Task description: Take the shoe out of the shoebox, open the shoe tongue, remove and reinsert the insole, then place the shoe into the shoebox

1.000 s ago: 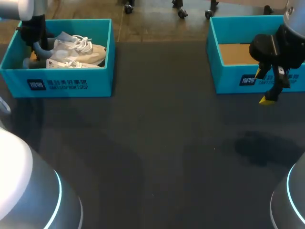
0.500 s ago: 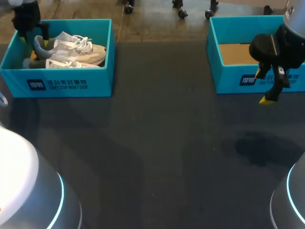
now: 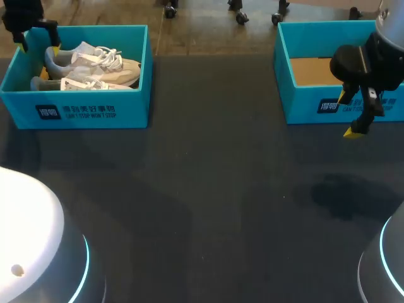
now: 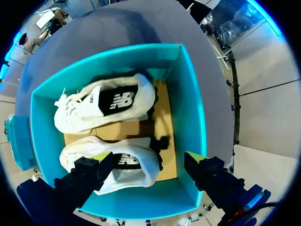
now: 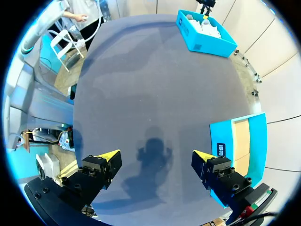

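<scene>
Two white sneakers lie side by side in the teal shoebox (image 3: 95, 112) at the table's back left, one (image 3: 101, 63) behind the other (image 3: 95, 84). My left gripper (image 3: 40, 44) hovers open above the box's left end, holding nothing. In the left wrist view its fingers (image 4: 148, 159) straddle the heel of the nearer sneaker (image 4: 129, 162) from above, with the farther sneaker (image 4: 106, 103) ahead and the box wall (image 4: 194, 108) beside it. My right gripper (image 3: 350, 115) hangs open and empty over the table, in front of a second teal box (image 3: 303, 104).
The second box (image 5: 221, 136) at the back right shows only its brown cardboard floor (image 3: 312, 71). Under my right gripper (image 5: 156, 155) is dark bare table with the gripper's shadow (image 5: 153, 153). The first shoebox (image 5: 204, 30) sits far across the table.
My left gripper has opened, let go of the sneaker's heel end and risen out of the shoebox toward the back left. Both sneakers stay in the box. The right arm has not moved.
</scene>
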`<action>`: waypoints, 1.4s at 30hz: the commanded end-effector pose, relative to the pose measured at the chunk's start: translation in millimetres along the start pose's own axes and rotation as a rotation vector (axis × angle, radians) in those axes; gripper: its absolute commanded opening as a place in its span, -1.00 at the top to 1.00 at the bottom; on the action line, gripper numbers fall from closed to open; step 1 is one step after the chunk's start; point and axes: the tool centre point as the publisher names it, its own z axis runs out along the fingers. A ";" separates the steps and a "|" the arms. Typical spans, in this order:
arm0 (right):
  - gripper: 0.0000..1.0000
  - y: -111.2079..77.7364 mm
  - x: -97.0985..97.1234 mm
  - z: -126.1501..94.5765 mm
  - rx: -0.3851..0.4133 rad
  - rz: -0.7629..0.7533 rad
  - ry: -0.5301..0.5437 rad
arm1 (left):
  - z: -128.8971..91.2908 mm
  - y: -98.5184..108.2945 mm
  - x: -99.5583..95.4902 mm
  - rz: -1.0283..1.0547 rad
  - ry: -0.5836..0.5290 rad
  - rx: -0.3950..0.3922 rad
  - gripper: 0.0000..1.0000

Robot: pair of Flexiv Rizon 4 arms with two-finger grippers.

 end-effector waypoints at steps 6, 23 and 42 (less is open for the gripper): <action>-1.00 1.2 -1.1 0.6 0.004 0.001 0.002 | -6.6 -9.5 -0.4 0.002 0.004 -0.011 -1.00; -1.00 1.2 -1.1 0.6 0.004 0.001 0.002 | -17.9 -39.4 3.4 0.016 -0.003 -0.037 -1.00; -1.00 1.2 -1.1 0.6 0.004 0.001 0.002 | -6.4 -88.7 -2.8 0.011 -0.031 -0.095 -0.04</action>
